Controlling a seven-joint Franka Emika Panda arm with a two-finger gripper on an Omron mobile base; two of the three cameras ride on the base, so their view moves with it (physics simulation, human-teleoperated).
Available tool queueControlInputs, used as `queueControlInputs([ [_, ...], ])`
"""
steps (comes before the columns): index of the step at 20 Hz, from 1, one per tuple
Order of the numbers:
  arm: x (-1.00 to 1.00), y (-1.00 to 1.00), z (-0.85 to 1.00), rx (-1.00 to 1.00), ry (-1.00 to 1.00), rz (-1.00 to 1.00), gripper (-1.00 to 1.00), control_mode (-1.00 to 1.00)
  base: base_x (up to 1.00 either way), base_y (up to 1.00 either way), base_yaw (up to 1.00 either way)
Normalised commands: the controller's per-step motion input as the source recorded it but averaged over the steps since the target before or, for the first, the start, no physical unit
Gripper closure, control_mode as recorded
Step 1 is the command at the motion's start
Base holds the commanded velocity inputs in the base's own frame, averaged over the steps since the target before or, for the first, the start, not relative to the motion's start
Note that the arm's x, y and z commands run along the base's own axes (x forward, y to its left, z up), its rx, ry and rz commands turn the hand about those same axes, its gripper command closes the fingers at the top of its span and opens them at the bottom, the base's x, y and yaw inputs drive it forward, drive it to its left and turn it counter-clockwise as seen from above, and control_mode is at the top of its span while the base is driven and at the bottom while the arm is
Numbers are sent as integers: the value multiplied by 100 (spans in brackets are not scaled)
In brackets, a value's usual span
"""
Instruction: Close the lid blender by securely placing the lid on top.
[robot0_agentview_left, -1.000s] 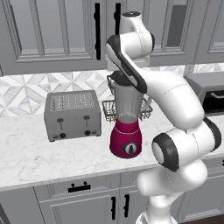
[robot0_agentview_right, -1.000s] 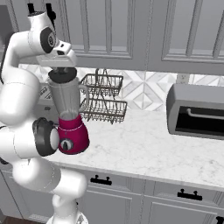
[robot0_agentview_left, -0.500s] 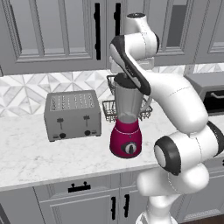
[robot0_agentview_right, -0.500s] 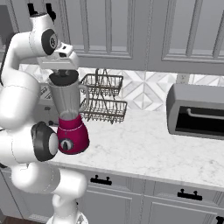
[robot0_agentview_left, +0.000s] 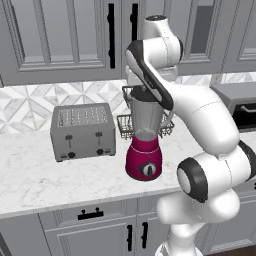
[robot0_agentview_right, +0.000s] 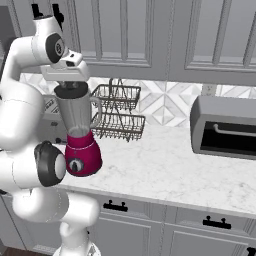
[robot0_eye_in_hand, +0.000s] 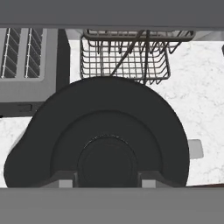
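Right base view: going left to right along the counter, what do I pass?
Blender with the lid on its jar, then wire rack, then grey oven.

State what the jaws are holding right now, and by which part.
The gripper holds the lid, its fingertips flanking the raised centre knob, directly atop the blender jar.

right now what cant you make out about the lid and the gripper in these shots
- Hand view: the lid hides the jar mouth, so whether it sits square cannot be told.
- Hand view: the gripper fingertips are mostly cut off by the bottom edge; their grip is unclear.
- Left base view: the arm hides the top of the blender.
- Right base view: the seam between lid and jar is too small.
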Motion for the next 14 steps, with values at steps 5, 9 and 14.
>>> queueControlInputs([
  [5, 13, 0, 13, 0, 11, 0, 100, -100, 0, 0, 0],
  [9, 18, 0, 39, 0, 16, 0, 100, -100, 0, 0, 0],
  [14, -7, 0, -2, -1, 10, 0, 100, -100, 0, 0, 0],
])
